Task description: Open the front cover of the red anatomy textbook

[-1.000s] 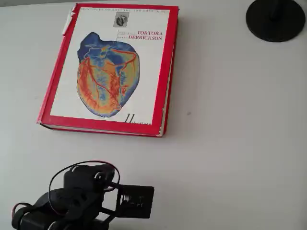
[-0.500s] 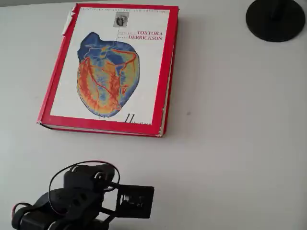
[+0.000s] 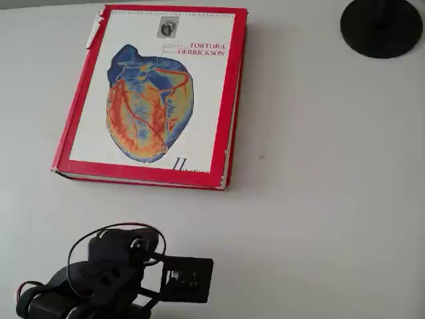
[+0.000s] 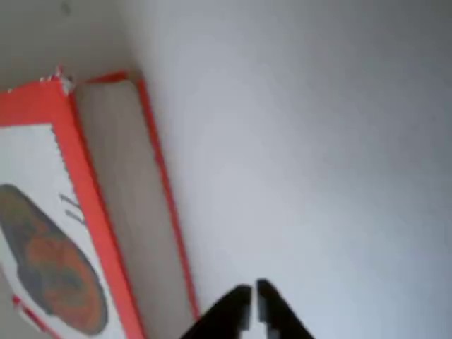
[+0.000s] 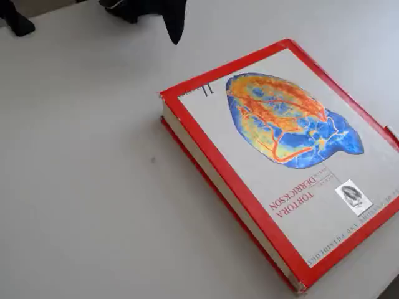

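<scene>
Taking the red anatomy textbook (image 3: 151,95) as the landmark and reading the overhead view from left to right: its spine side lies to the left, the front cover (image 3: 156,93) lies flat and shut on top with the heart picture facing up, and the free page edge runs down the book's right side. Below the book, well apart from its lower edge, the arm sits folded with its gripper (image 4: 253,305) unloaded; in the wrist view the two dark tips stand almost together with only a thin slit between them, holding nothing, and they hang over bare table (image 3: 319,199) just right of the book's corner. To the far upper right of the book stands a black round base (image 3: 381,26), well clear of the work. The step in hand looks like the approach. To do it well, I judge the tips should come in low at the book's right side, catch only the cover board's overhang above the pages, then lift and swing it toward the spine side, slowly so the book does not slide.
</scene>
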Motion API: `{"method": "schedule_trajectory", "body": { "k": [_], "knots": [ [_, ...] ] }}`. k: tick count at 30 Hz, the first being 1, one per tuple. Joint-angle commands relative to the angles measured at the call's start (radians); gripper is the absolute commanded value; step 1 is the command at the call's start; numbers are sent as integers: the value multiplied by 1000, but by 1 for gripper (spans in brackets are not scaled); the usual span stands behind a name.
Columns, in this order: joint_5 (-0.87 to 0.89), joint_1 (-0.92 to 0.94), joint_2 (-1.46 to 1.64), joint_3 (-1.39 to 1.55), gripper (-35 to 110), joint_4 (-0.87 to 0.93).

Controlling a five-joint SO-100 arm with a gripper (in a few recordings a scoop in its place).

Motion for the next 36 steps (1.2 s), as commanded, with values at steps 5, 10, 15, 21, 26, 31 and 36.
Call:
{"method": "schedule_trajectory", "body": {
  "k": [5, 10, 15, 21, 26, 31, 36],
  "knots": [
    [-46, -58, 2, 26, 20, -46],
    [-54, 44, 0, 115, 19, -379],
    [-250, 236, -2, 147, 21, -497],
    [-328, 192, -8, 149, 23, -574],
    [-331, 175, -184, 150, 23, -747],
    [-341, 173, -347, 133, 23, -894],
    [-344, 170, -500, 98, 23, -1009]
  ]
}}
